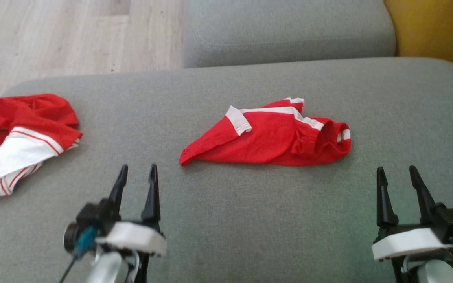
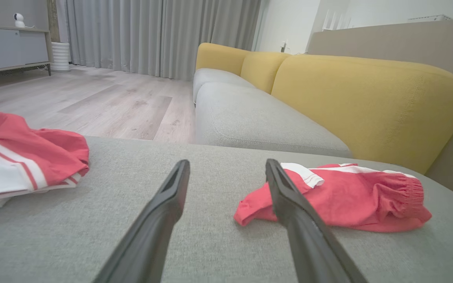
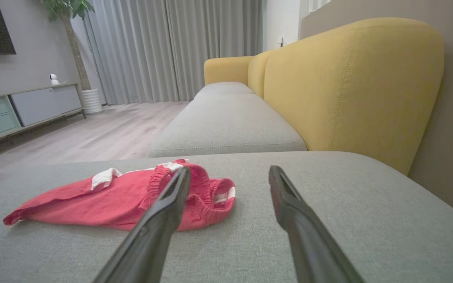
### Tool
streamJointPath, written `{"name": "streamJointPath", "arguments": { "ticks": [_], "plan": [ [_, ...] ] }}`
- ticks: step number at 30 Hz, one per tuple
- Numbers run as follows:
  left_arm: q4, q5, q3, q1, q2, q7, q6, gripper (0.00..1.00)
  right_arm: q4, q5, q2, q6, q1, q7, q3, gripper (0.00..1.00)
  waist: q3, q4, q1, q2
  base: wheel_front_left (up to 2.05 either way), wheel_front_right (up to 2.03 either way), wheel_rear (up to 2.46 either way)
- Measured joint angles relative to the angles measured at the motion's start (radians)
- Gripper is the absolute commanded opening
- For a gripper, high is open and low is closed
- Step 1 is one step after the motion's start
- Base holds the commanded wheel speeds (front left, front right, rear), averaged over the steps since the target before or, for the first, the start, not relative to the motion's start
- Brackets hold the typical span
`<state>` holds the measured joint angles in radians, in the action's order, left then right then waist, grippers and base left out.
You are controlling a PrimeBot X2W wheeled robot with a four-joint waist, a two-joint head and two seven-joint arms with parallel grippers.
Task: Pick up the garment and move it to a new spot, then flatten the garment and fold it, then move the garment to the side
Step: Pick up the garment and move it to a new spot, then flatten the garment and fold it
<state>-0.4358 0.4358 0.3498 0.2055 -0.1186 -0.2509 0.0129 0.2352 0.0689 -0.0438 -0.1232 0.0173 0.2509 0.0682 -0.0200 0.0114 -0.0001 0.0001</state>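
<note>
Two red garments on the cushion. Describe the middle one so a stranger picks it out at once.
On the wide grey seat cushion, look near the centre. The red garment there lies crumpled. Unlike the garment at the cushion's left edge with its broad white panel, it is almost all red, with narrow white trim and a gathered elastic band at its right end.

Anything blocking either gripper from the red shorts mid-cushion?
Nothing visible. Bare grey cushion lies between the red shorts and the left gripper and right gripper, both with jaws open and empty. The second red-and-white garment sits off to the left, apart from either path.
</note>
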Motion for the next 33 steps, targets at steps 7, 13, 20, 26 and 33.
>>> {"name": "streamJointPath", "arguments": {
  "ticks": [7, 13, 20, 26, 33],
  "plan": [
    [0.114, -0.034, -0.047, -0.178, -0.007, 0.000, 0.022, 1.00, 0.000, 0.008, 0.000, 0.000, 0.039, 0.000, -0.007, 1.00, -0.042, 0.013, 0.0000, 0.0000, 0.00, 0.00, 0.00],
    [0.170, -0.050, -0.068, -0.282, -0.006, 0.000, 0.031, 1.00, 0.000, 0.017, 0.001, 0.000, 0.086, 0.000, -0.008, 1.00, -0.066, 0.022, 0.0000, 0.0000, 0.00, 0.00, 0.00],
    [0.182, -0.067, -0.067, -0.331, -0.003, 0.000, 0.031, 1.00, 0.009, 0.022, 0.001, 0.000, 0.101, 0.000, -0.026, 1.00, -0.083, 0.024, 0.0001, 0.0000, 0.00, 0.00, 0.00],
    [0.165, -0.067, -0.065, -0.337, -0.002, 0.000, 0.031, 1.00, 0.017, 0.027, 0.001, 0.000, 0.102, 0.000, -0.031, 1.00, -0.093, 0.026, 0.0001, 0.0000, 0.00, 0.00, 0.00],
    [0.151, -0.067, -0.063, -0.337, -0.002, 0.000, 0.031, 1.00, 0.030, 0.027, 0.001, 0.000, 0.107, 0.000, -0.036, 1.00, -0.095, 0.030, 0.0001, 0.0000, 0.00, 0.00, 0.00]
  ]
}}
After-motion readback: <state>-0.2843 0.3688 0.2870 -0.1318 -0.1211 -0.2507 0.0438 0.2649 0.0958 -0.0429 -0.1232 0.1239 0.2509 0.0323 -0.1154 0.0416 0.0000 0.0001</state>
